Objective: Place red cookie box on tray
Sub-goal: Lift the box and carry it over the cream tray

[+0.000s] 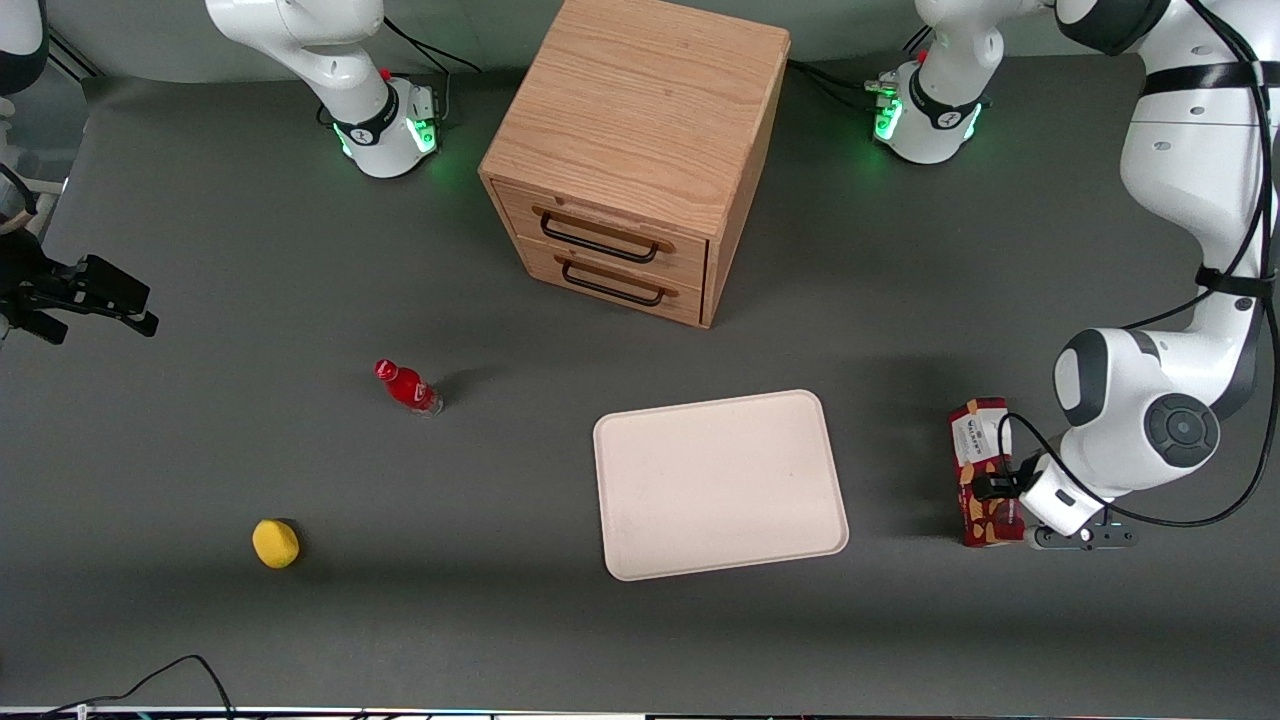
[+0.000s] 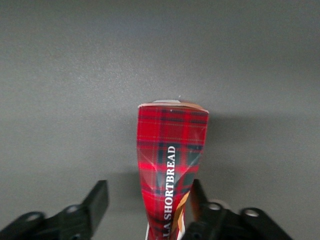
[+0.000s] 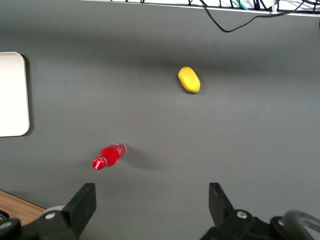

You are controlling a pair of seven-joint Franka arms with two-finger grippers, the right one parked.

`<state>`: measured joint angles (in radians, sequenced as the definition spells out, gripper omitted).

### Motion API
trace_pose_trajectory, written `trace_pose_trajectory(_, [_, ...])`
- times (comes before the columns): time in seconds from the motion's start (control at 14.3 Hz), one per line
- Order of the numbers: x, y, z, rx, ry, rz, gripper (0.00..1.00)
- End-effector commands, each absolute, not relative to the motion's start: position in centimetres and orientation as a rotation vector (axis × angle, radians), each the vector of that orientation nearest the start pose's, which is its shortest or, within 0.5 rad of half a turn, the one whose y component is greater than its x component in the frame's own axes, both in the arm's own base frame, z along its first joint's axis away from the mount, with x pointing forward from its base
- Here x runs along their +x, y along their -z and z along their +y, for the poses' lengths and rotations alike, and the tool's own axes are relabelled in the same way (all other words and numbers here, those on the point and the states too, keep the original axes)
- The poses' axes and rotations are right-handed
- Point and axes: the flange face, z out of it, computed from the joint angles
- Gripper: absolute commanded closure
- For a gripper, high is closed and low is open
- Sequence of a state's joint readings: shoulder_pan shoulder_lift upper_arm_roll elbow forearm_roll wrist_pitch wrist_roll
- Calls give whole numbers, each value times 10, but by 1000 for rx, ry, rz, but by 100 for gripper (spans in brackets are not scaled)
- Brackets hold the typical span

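Observation:
The red cookie box (image 1: 980,440) lies on the dark table toward the working arm's end, beside the cream-white tray (image 1: 720,480), its white label end farther from the front camera. My left gripper (image 1: 990,488) is down over the box's nearer half. In the left wrist view the gripper (image 2: 147,192) is open, with the tartan box (image 2: 172,145) between its fingers. One finger (image 2: 197,195) is against the box and the other (image 2: 97,200) stands apart from it. The tray holds nothing.
A wooden two-drawer cabinet (image 1: 640,150) stands farther from the front camera than the tray. A small red bottle (image 1: 407,387) and a yellow lemon-like object (image 1: 275,543) lie toward the parked arm's end. A tray corner (image 3: 12,95) shows in the right wrist view.

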<state>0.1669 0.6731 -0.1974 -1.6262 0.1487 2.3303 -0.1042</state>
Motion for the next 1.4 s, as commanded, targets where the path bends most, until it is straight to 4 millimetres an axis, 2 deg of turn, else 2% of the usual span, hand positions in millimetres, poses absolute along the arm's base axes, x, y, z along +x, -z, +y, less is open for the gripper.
trace_pose_trajectory(0.0, [698,-241,-4,-3134,82,-44,100])
trace_pose_trajectory(0.21, [700,-251,-3,-3131,92,-48,100])
trace_pose_trajectory(0.35, [703,-267,-9,-3128,118,-36,100])
trace_pose_trajectory(0.49, [708,-302,-14,-3118,109,-30,100])
trace_pose_trajectory(0.63, [713,-351,-29,-3106,61,-40,100])
trace_pose_trajectory(0.84, [706,-417,-83,-3085,11,-138,100])
trace_pose_trajectory(0.98, [698,-445,-134,-3073,-8,-204,100])
trace_pose_trajectory(1.05, [691,-449,-163,-3067,-13,-235,100])
trace_pose_trajectory(1.19, [682,-440,-207,-3069,-10,-293,100])
trace_pose_trajectory(1.33, [682,-413,-246,-3075,-6,-328,100])
